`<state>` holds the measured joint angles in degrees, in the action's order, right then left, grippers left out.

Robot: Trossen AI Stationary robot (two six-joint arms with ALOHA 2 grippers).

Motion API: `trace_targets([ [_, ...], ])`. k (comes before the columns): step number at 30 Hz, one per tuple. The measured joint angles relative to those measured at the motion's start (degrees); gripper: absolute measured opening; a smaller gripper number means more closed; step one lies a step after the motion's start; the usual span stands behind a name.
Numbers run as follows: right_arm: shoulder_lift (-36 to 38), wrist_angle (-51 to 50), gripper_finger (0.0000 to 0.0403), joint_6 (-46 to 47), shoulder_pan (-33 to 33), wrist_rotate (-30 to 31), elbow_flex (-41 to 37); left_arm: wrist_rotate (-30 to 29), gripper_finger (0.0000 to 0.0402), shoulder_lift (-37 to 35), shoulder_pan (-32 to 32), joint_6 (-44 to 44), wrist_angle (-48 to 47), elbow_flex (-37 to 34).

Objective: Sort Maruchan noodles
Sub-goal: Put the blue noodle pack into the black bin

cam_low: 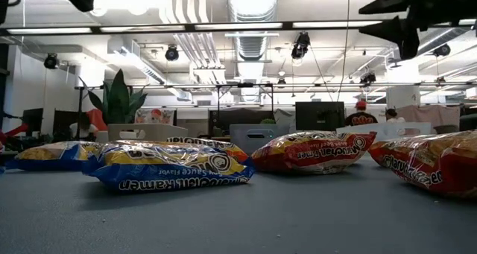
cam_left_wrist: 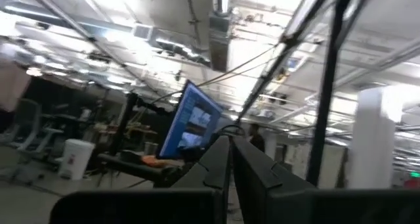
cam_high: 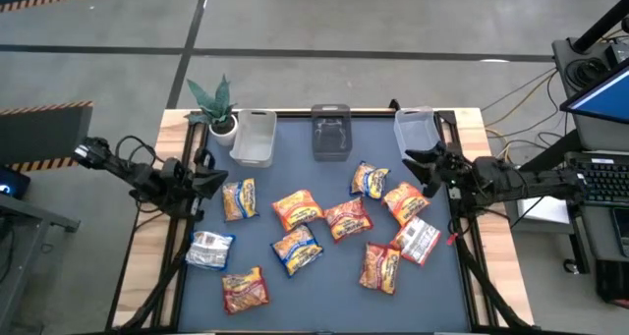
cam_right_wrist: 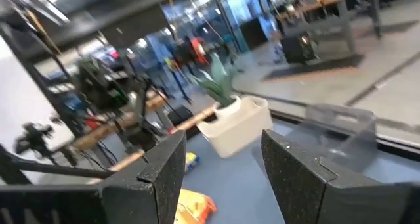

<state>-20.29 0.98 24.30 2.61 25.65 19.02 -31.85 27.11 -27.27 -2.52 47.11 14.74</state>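
Several Maruchan noodle packets lie flat and scattered on the dark mat: orange-yellow [cam_high: 239, 198], orange [cam_high: 297, 209], blue-yellow [cam_high: 296, 249], red [cam_high: 348, 219], silvery white [cam_high: 420, 241] and others. In the low view a blue-yellow packet [cam_low: 168, 168] and a red one [cam_low: 313, 151] lie nearest. My left gripper [cam_high: 218, 181] hovers shut at the mat's left edge, raised and pointing into the room [cam_left_wrist: 230, 140]. My right gripper [cam_high: 411, 161] hovers open at the mat's right edge [cam_right_wrist: 223, 142], above the packets [cam_low: 373, 17]. Neither touches anything.
Three bins stand along the far edge: a white one [cam_high: 254, 137], a dark one [cam_high: 331, 132] and a clear one [cam_high: 415, 129]. A potted plant [cam_high: 216, 104] stands at the far left corner. Bare mat [cam_high: 324, 296] lies near the front edge.
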Motion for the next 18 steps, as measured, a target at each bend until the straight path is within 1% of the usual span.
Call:
trace_targets([
  [5,-6.81,-4.88,0.0187,2.13,-1.04,-0.04,4.99,-5.53,0.0002,4.16,0.00,-0.01,-0.62,4.66],
  [10,-13.23,-4.99,0.0187,3.15,-1.16,-0.08,6.92,-11.90,0.0002,8.04,0.00,0.00,-8.28,9.04],
  [18,-21.68,-5.67,0.0187,5.80,-2.78,-0.12,10.14,-12.58,0.0002,15.49,0.00,0.71,-26.38,17.70],
])
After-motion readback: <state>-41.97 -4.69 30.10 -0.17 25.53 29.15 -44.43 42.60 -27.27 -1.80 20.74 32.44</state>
